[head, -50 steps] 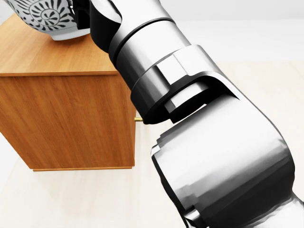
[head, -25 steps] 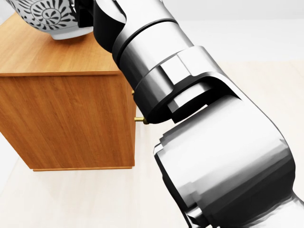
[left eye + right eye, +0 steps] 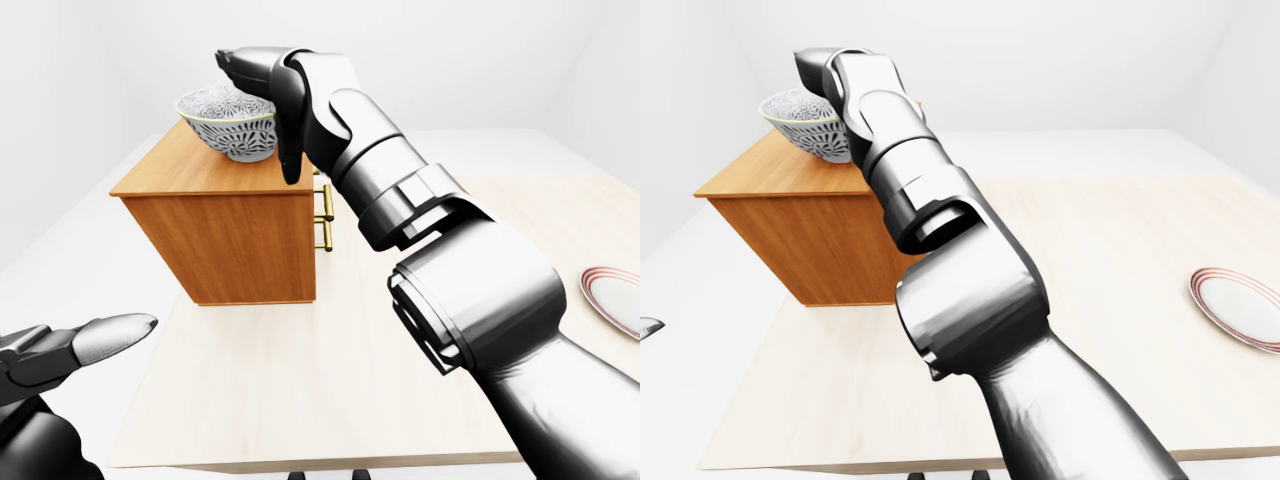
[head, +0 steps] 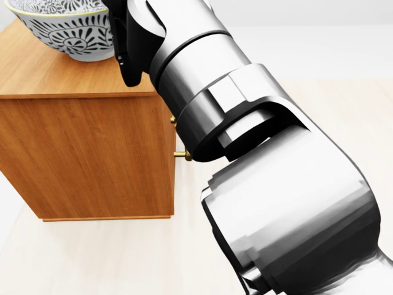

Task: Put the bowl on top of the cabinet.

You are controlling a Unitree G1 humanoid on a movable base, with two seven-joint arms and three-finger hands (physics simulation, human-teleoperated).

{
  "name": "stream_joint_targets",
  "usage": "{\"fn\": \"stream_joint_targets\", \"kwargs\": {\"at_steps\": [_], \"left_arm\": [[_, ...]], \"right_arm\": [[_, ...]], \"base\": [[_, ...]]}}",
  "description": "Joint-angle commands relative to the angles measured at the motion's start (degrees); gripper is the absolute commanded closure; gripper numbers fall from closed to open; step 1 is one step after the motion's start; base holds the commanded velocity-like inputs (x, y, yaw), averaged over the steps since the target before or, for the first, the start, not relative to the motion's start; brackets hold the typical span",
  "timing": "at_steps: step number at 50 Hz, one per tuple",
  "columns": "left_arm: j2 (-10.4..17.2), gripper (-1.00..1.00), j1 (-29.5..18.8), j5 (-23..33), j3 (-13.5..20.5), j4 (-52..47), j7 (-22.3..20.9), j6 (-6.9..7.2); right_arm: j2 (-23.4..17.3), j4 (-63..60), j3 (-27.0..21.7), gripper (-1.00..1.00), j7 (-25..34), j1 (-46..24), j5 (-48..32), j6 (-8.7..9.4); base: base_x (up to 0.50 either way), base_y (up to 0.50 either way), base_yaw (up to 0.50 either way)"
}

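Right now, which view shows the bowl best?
Left-eye view: nearly the whole bowl shows on the cabinet, right hand at its rim. Head view crops its top; right-eye view hides part behind the arm.

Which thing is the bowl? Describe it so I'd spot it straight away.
Find the wooden cabinet standing on the pale table, left in the left-eye view. On its top sits the bowl: round, white with a dense dark floral pattern, unlike the flat red-rimmed plate at the right edge.
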Motion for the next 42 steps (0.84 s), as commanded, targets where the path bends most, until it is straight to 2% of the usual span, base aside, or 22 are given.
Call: {"fn": "stream_joint_targets", "kwargs": {"at_steps": [1,3,4,6,8,9,16,25,26,32,42], "left_arm": [[0.0,-1.0,0.0,-0.1,0.1,0.0,0.0,0.0],[0.0,-1.0,0.0,-0.1,0.1,0.0,0.0,0.0],[0.1,-1.0,-0.1,-0.2,0.2,-0.1,0.0,0.0],[0.1,-1.0,0.0,-0.4,0.4,-0.2,0.0,0.0],[0.1,-1.0,0.0,-0.4,0.5,-0.2,0.0,0.0],[0.2,-1.0,0.0,-0.3,0.2,-0.3,0.1,0.0],[0.3,-1.0,0.0,-0.6,0.3,-0.4,0.3,0.0],[0.4,-1.0,0.1,-0.5,0.2,-0.4,0.3,0.0],[0.3,-1.0,0.4,-0.3,0.0,-0.4,0.1,0.0],[0.0,-1.0,0.6,0.1,-0.3,-0.3,-0.1,0.0],[-0.1,-1.0,0.7,0.9,-1.1,-0.4,0.0,0.0]], "right_arm": [[-0.4,-0.3,-1.6,-1.0,-2.2,-4.3,2.5,0.0],[-0.4,-0.2,-1.4,-1.0,-2.3,-4.4,2.8,0.0],[-0.6,-0.8,-2.1,-1.0,-3.1,-8.2,3.7,0.0],[-0.3,-1.1,-3.3,-1.0,-3.5,-11.3,6.0,0.0],[-0.3,-1.0,-2.9,-1.0,-3.7,-11.4,6.6,0.0],[-0.3,-2.1,-4.0,-1.0,-3.9,-14.7,8.2,0.0],[-1.8,-2.3,-4.1,-1.0,-3.7,-14.7,11.9,0.0],[-2.6,-2.4,-2.9,-1.0,-3.7,-14.7,13.0,0.0],[-4.6,-3.1,-1.6,-1.0,-3.3,-14.7,11.5,0.0],[-7.8,-2.7,-2.4,-1.0,-2.0,-14.7,11.5,0.0],[-9.4,-3.5,-3.2,-1.0,0.0,-14.7,12.2,0.0]], "base": [[0.0,0.0,0.0],[0.0,0.0,0.0],[0.0,0.0,0.0],[0.0,0.0,0.0],[0.0,0.0,0.0],[0.0,0.0,0.0],[0.0,0.0,0.0],[0.0,0.0,0.0],[0.0,0.0,0.0],[0.0,0.0,0.0],[0.0,0.0,0.0]]}}
